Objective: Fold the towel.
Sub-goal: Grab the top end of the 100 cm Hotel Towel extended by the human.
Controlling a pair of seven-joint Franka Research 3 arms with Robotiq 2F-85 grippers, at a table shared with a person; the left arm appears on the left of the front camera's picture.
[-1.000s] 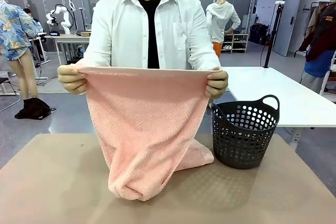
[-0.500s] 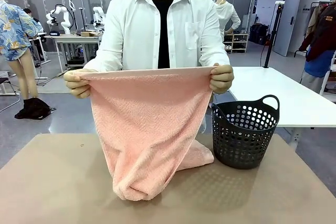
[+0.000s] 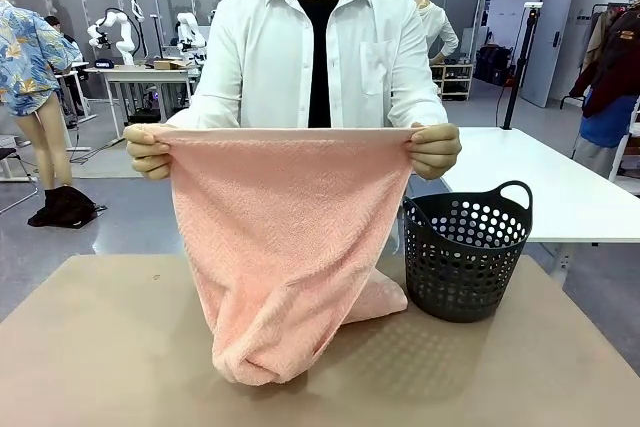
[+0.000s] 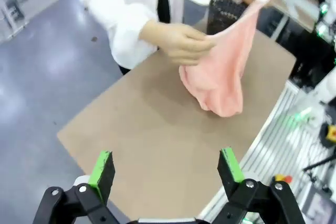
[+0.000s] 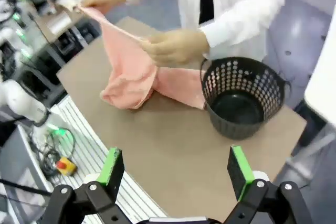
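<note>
Grey flooring and white worktables point(image 3: 540, 177) are stretching away behind a brown table point(image 3: 100, 347), and a person point(image 3: 320, 47) in a white shirt is standing at its far edge. The person is holding the towel point(image 3: 285, 237) up by its two top corners. One hand point(image 3: 150, 152) is pinching the corner toward the robot's left and the other hand point(image 3: 435, 150) is pinching the corner toward the robot's right, so the top hem is running taut and level between them. The pale pink cloth is hanging down and narrowing toward the table, where its lower end is bunching in a soft heap around the middle of the surface. Part of that heap is trailing toward a black basket point(image 3: 465, 257) with round holes, which is standing upright near the far edge on the robot's right side. The cloth is lying just beside the basket's base and may be touching it, though the front view is not making that certain.

The left gripper point(image 4: 166, 163) is hanging over the table's near left side with its green-padded fingers spread wide, gripping nothing. The right gripper point(image 5: 179, 163) is hanging over the near right side, its fingers likewise wide apart and holding nothing. Both are well apart from the towel.
</note>
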